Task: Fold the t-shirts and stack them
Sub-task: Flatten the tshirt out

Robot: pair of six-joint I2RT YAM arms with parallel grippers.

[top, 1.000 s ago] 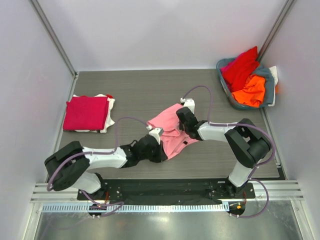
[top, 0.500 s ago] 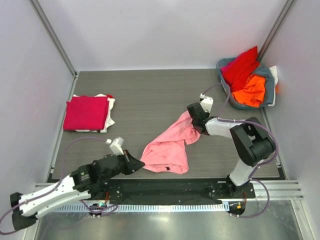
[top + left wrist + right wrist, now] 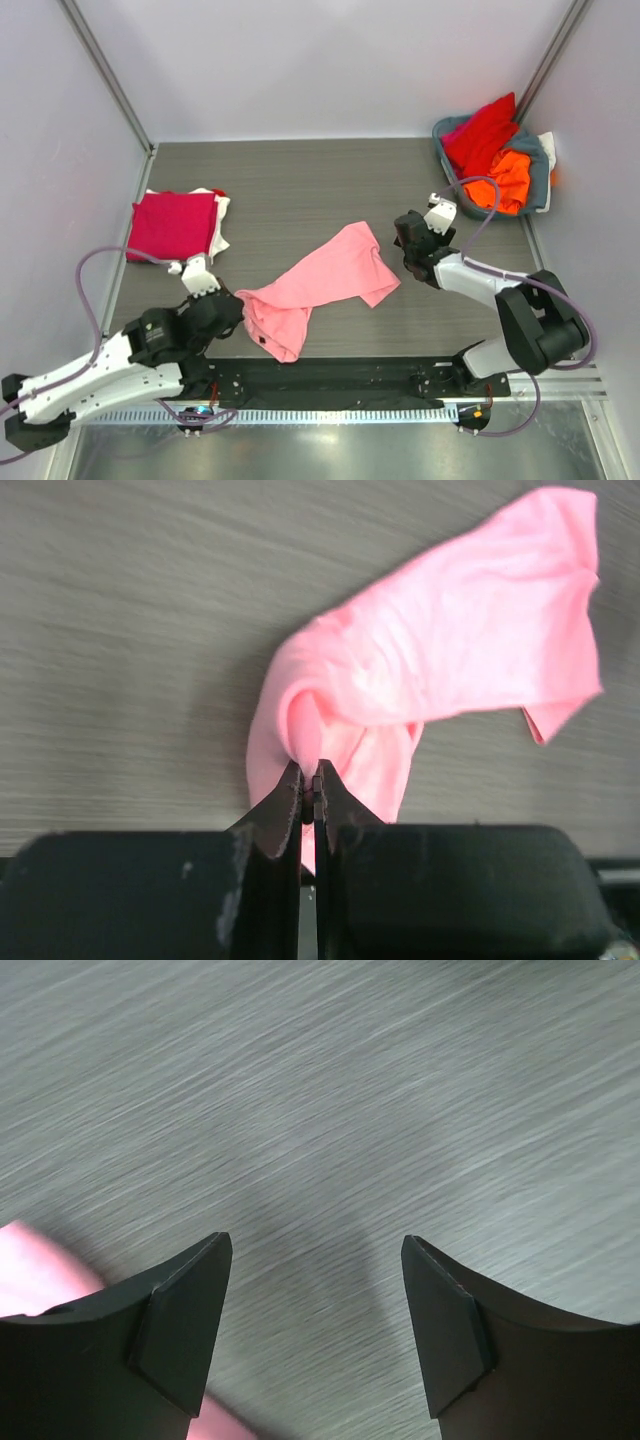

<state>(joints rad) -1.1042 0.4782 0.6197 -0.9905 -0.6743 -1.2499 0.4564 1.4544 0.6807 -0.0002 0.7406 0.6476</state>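
Note:
A light pink t-shirt (image 3: pixel 325 280) lies stretched across the table's middle, crumpled at its near left end. My left gripper (image 3: pixel 238 305) is shut on that end; in the left wrist view its fingertips (image 3: pixel 308 777) pinch a fold of the pink cloth (image 3: pixel 450 640). To the shirt's right, my right gripper (image 3: pixel 408 232) stands open over bare table, with nothing between its fingers (image 3: pixel 190 1305); only a pink edge (image 3: pixel 35 1270) shows at the left. A folded crimson t-shirt (image 3: pixel 172 225) lies on a white one (image 3: pixel 220 230) at the left. Red (image 3: pixel 485 130) and orange (image 3: pixel 500 180) t-shirts fill the basket.
The grey-blue basket (image 3: pixel 540 160) stands in the far right corner. White walls close in the dark wood-grain table (image 3: pixel 300 180) at the back and sides. A metal rail (image 3: pixel 330 378) runs along the near edge, by the arm bases.
My right gripper has opened, let go of the pink shirt and moved right. My left gripper has dragged its end of the shirt left, stretching it out across the table.

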